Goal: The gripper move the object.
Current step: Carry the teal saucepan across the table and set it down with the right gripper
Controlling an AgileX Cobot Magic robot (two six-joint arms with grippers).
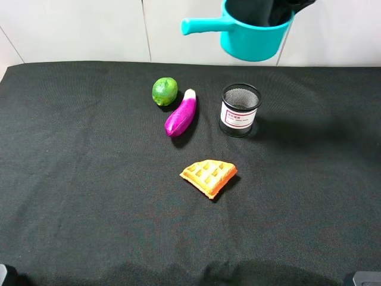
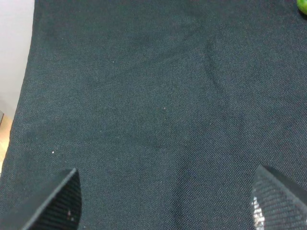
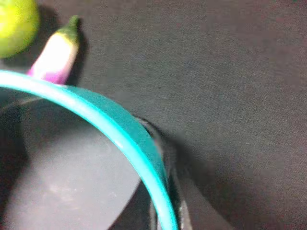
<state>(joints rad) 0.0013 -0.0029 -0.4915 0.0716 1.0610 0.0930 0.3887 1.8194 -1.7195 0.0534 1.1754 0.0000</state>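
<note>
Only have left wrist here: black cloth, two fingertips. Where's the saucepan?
Observer: Airborne. The right gripper holds the teal saucepan up at the top of the exterior high view.
Operator: Green sliver at my frame edge?
Observer: A lime; a purple eggplant lies right beside it.
Operator: Anything else down there?
Observer: A black mesh cup stands to the right of the eggplant in the exterior high view, and an orange waffle wedge lies nearer the camera.

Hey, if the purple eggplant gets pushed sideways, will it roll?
Likely yes: the eggplant is rounded and lies on its side. Its glossy skin may make it slippery to grip.
</note>
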